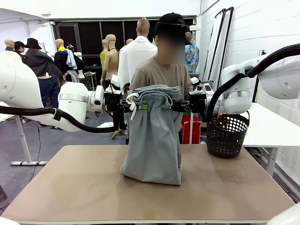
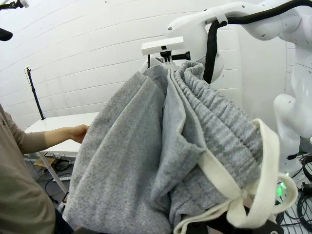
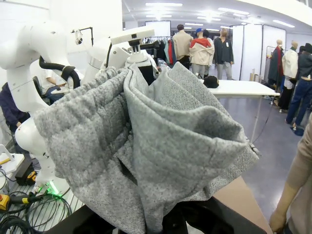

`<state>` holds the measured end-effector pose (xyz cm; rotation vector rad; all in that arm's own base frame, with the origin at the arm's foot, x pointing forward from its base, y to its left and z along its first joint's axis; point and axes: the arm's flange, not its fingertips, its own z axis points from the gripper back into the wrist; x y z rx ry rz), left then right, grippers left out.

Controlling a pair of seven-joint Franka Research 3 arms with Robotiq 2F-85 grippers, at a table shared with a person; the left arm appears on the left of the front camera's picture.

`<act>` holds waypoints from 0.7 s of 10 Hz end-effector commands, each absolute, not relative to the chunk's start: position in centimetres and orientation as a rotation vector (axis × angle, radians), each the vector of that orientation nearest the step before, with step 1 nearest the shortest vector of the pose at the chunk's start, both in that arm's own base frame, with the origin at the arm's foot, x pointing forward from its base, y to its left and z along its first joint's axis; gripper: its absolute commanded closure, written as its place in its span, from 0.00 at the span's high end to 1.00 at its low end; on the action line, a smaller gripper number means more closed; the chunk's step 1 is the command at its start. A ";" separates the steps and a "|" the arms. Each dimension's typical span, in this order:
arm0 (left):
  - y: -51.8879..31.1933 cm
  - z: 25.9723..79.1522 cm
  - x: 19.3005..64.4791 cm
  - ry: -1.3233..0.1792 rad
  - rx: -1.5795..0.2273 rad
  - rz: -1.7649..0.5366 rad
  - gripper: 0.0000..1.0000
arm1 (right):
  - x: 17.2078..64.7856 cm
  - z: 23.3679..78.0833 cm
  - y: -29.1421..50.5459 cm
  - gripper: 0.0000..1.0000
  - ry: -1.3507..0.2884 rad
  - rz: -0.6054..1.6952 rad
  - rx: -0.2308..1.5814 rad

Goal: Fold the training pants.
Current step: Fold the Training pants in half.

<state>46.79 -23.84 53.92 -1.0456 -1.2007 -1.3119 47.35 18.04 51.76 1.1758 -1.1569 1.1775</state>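
A: Front view first. We see the training pants [image 1: 153, 140] hanging by the gathered waistband between both arms, lower end bunched on the table [image 1: 84, 187]. Left gripper [image 1: 140, 107] pinches the waistband on its drawstring [image 1: 131, 105] side, right gripper [image 1: 165, 107] pinches the opposite side. Person stands just behind the pants; black basket [image 1: 227, 135] sits to the right.

B: Left wrist: we get grey fabric [image 2: 146, 161] and the white drawstring [image 2: 253, 190] close up, person's hand [image 2: 78, 132] near the cloth.

A: Right wrist: we see the pants [image 3: 161, 146] draped over the fingers, table corner [image 3: 243, 200] below.
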 end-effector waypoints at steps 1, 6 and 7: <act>-24.5 55.0 50.0 -1.172 -1.050 -1.319 0.00 | 50.5 53.3 18.3 0.00 -1.138 1.222 1.208; -23.9 56.7 55.6 -1.160 -1.037 -1.226 0.00 | 55.8 55.6 20.8 0.00 -1.076 1.338 1.177; -23.3 56.9 56.6 -1.172 -1.024 -1.209 0.00 | 56.6 55.5 21.2 0.00 -1.073 1.345 1.172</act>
